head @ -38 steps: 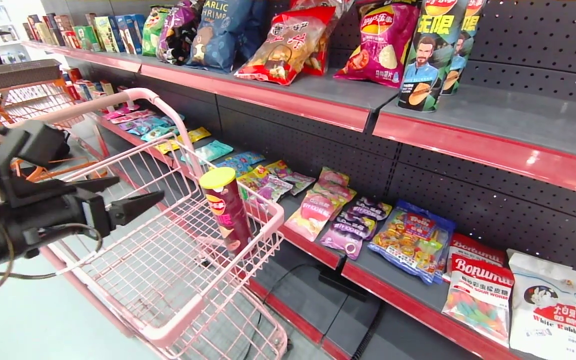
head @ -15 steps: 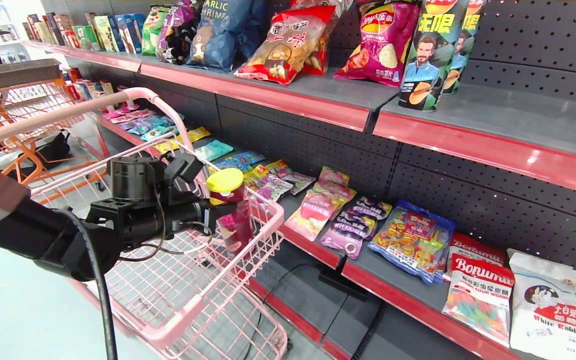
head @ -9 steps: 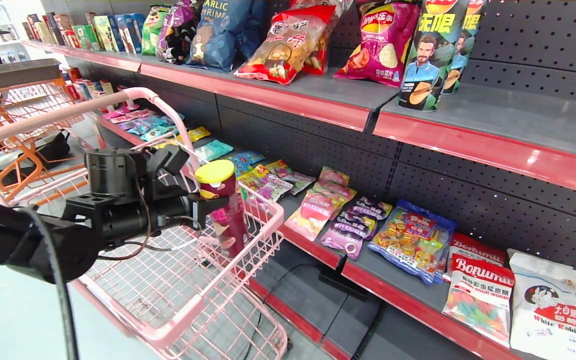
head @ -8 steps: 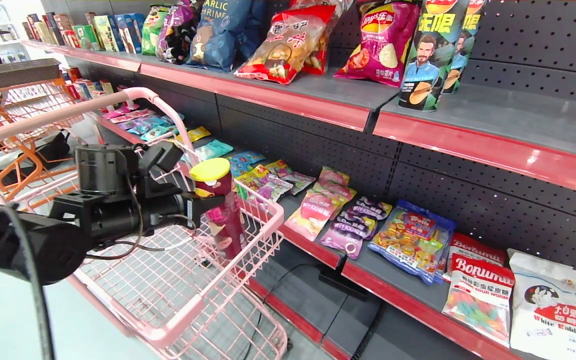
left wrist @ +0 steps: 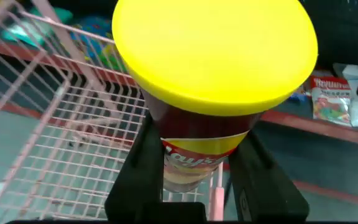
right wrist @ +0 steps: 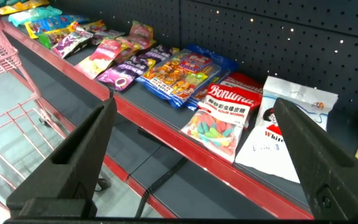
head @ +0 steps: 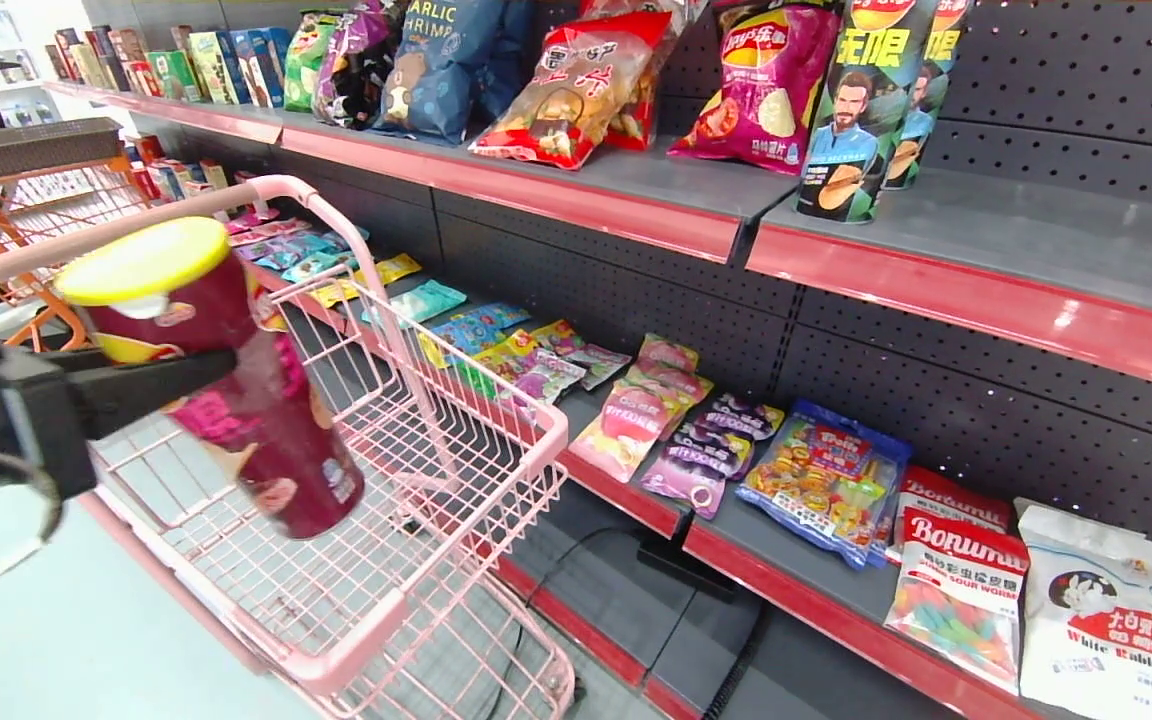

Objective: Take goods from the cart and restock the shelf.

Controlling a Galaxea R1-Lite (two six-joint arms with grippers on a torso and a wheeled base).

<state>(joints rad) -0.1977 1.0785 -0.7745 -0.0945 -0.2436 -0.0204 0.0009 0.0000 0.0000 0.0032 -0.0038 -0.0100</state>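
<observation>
Slightly tilted chip can (head: 256, 420) clamped in left end effector (left wrist: 197, 168).

Grey upper shelf (head: 1036, 235) – chip bags (head: 576, 85) and tall canisters (head: 851, 110), lower shelf (head: 826, 588) – flat candy packets (head: 821, 480), pink wire cart (head: 548, 425) beside.

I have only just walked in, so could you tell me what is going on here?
The robot is restocking a shelf from a pink cart. Its left gripper is shut on a yellow-lidded can, held over the cart and not yet on the shelf. The right gripper is open and empty, near the candy bags.
</observation>
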